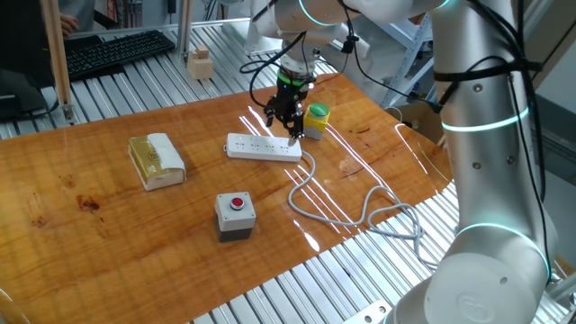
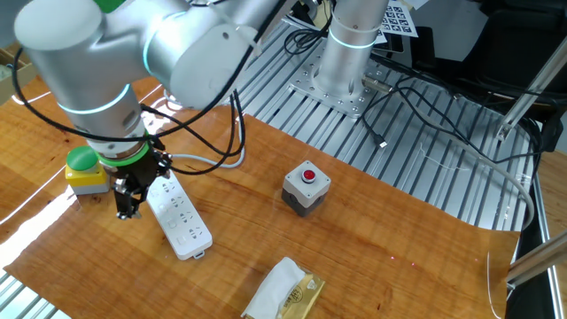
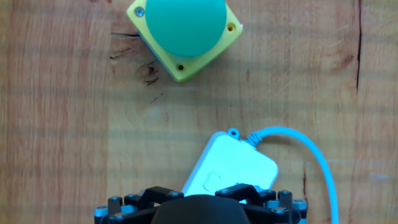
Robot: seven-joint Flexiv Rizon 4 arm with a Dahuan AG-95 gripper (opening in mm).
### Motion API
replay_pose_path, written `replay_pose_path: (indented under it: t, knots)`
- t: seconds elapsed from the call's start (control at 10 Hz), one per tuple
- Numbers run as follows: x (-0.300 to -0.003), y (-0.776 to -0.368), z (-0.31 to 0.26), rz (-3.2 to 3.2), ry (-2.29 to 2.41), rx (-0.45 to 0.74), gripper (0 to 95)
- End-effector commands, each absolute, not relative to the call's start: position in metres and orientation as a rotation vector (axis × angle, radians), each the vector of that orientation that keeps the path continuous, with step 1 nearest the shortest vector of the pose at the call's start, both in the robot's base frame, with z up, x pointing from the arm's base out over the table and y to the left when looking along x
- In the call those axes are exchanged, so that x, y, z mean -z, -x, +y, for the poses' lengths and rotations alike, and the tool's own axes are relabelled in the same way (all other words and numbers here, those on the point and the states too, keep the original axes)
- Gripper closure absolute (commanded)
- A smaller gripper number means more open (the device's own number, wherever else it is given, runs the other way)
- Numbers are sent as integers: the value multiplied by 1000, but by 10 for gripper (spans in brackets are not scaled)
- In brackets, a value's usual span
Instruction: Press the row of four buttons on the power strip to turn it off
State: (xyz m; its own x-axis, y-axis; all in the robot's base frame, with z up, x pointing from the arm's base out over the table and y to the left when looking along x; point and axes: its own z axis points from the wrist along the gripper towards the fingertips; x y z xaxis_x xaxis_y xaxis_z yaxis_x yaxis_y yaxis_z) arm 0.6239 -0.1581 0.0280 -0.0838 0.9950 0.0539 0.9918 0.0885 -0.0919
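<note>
The white power strip (image 1: pixel 263 147) lies flat on the wooden table, its grey-white cable (image 1: pixel 360 211) trailing from the right end. The four buttons are too small to tell from the sockets in any view. My gripper (image 1: pixel 283 126) hangs just above the strip's cable end, fingers apart and nothing between them. In the other fixed view the gripper (image 2: pixel 131 204) sits at the far end of the power strip (image 2: pixel 180 220). The hand view shows the power strip's (image 3: pixel 233 168) cable end below me, with only the hand's black linkage at the bottom edge and the fingertips hidden.
A green knob on a yellow base (image 1: pixel 317 115) stands close beside the gripper, right of the strip. A grey box with a red button (image 1: pixel 236 214) sits nearer the front. A tan-and-white block (image 1: pixel 157 160) lies to the left. The table edge (image 1: pixel 360 243) runs along the front right.
</note>
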Motion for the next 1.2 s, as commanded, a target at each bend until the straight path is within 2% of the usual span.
replay_pose_path:
  t: [0.1, 0.9, 1.0, 1.2]
  knots:
    - [-30, -620, -159, -2255, 2045, -39, 0]
    - [-30, -620, -159, -2253, 2033, -12, 0]
    - [-30, -620, -159, -2246, 2043, -14, 190]
    - [-30, -620, -159, -2217, 2083, -21, 190]
